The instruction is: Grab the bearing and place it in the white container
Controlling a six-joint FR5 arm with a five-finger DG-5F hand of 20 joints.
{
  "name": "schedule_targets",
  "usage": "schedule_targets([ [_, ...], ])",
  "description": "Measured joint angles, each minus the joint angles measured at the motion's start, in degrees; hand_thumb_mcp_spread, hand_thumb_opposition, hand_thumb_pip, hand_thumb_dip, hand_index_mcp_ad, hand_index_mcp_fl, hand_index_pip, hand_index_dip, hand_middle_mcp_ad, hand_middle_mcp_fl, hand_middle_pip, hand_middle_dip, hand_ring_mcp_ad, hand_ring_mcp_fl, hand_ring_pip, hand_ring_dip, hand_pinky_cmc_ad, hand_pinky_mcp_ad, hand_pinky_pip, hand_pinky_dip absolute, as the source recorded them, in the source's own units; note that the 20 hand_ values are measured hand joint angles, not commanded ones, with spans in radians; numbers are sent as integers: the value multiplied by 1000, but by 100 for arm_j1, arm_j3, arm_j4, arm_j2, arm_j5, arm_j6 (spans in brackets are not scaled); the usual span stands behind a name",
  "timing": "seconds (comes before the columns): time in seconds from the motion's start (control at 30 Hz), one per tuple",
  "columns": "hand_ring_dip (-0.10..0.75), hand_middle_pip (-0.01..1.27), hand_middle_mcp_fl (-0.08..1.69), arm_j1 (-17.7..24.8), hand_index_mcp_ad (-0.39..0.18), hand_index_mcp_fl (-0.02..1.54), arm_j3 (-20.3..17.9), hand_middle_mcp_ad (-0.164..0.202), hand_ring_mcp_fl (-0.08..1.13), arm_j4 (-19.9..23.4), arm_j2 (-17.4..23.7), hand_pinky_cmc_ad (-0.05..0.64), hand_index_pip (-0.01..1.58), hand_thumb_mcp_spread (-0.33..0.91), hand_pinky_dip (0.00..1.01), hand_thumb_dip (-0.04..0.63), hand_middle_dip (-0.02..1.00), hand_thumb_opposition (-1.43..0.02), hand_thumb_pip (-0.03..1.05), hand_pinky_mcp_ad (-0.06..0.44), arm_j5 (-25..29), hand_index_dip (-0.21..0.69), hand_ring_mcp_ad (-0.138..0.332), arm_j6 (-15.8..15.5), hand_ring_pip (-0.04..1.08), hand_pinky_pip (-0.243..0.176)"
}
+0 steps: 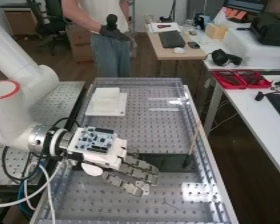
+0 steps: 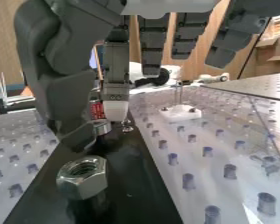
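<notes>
Robot hand [image 1: 139, 172] wide, above the perforated board [image 1: 134, 126]; bearing not positively identified.
Fingers [image 2: 152, 47] extend nearly straight, spaced apart; the thumb [image 2: 67, 95] stands opposite, with a gap between. In the wrist view, a metal hex nut [image 2: 82, 176] with a threaded bore sits on the black strip [image 2: 140, 197], near the thumb tip and apart from it. A second metal part [image 2: 101, 127] is located beside the thumb tip, partly hidden; contact and type cannot be determined. It may be the bearing. In the high view, the white container [image 1: 107, 96] rests at the board's far left, well apart from the hand. A thin stick [image 1: 194, 137] leans near the right rail [image 1: 210, 162].
</notes>
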Motion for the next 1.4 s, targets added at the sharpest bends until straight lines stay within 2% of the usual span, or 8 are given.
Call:
schedule_targets([
  [0.7,72,143,101,0,-87,220,19,59,-37,-21,-23,295,1426,508,154,284,208,-812,471,213,-20,316,101,-9,105,-33],
  [1.03,72,140,134,3,-87,304,33,59,-31,32,-4,298,1393,506,155,284,208,-810,431,215,2,314,103,19,105,-26],
  [1.23,80,140,131,3,-86,304,59,51,-17,62,108,298,1393,506,157,284,208,-813,431,215,2,314,99,66,117,-26],
  [1.4,80,140,131,66,-86,316,22,51,-17,134,383,298,1393,506,159,281,208,-815,424,215,-12,314,99,93,113,-26],
])
